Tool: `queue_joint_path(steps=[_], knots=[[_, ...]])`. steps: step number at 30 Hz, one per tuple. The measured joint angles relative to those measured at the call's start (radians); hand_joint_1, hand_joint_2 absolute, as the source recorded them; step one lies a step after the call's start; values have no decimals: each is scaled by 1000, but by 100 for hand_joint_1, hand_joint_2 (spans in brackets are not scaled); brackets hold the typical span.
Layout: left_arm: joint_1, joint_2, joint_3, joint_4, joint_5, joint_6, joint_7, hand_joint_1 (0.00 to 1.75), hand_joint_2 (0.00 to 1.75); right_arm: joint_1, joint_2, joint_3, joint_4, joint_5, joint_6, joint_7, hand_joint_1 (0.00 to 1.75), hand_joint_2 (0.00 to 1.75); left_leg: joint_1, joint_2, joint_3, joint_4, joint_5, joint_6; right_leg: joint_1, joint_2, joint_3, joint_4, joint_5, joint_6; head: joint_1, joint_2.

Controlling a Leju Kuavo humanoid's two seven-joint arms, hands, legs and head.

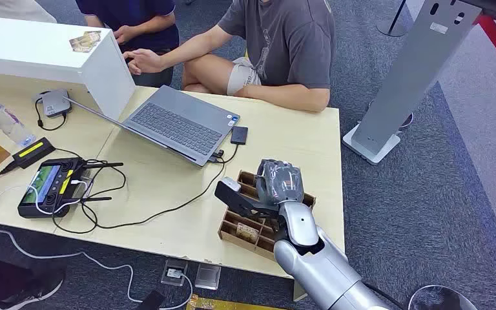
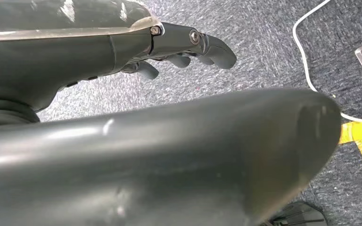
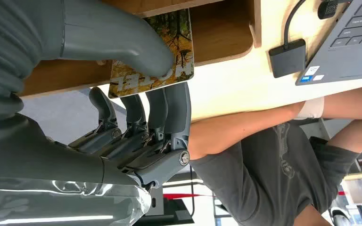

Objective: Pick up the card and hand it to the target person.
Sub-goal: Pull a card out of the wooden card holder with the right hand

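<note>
A card [image 3: 183,42] printed with an autumn forest picture stands at the wooden card holder [image 3: 217,33]. In the right wrist view my right hand [image 3: 136,122] pinches it, thumb on the printed face and fingers behind. In the head view that hand [image 1: 279,184] hovers over the holder [image 1: 236,229] at the table's front right and hides the card. A person in a grey T-shirt [image 1: 284,45] sits at the far side of the table. My left hand [image 2: 179,47] hangs over grey carpet, fingers loosely curved and holding nothing.
An open laptop [image 1: 174,123] and a small black hub [image 1: 239,135] lie between the holder and the seated person. A white box [image 1: 51,51], a screen controller [image 1: 48,184], cables and a water bottle [image 1: 3,123] crowd the left. A second person [image 1: 135,19] sits behind; a grey stand [image 1: 407,77] rises right.
</note>
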Motion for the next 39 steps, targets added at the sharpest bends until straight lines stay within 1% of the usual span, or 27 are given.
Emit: queue_joint_path(steps=[3,10,20,27,30,39], knots=[[0,0,0,0,0,0,0,0,0,0,-1,0,-5,0,1,0,138,175,0,0,0,0,0,0,0,0,0,0,0,0,0,0],[0,0,0,0,0,0,0,0,0,0,-4,0,-9,-3,7,-1,146,175,0,0,0,0,0,0,0,0,0,0,0,0,-1,0],[0,0,0,0,0,1,0,0,0,0,-4,1,-8,-10,17,-6,150,175,0,0,0,0,0,0,0,0,0,0,0,0,0,0],[0,0,0,0,0,3,3,0,0,0,-2,4,-3,-7,24,-21,149,175,0,0,0,0,0,0,0,0,0,0,0,0,-1,0],[0,0,0,0,0,4,3,0,0,-1,1,6,-2,11,33,-22,150,175,0,0,0,0,0,0,0,0,0,0,0,0,0,0],[0,0,0,0,1,6,3,0,0,-8,9,24,-1,67,65,-22,145,175,0,0,0,0,0,0,0,0,0,0,0,0,0,0]])
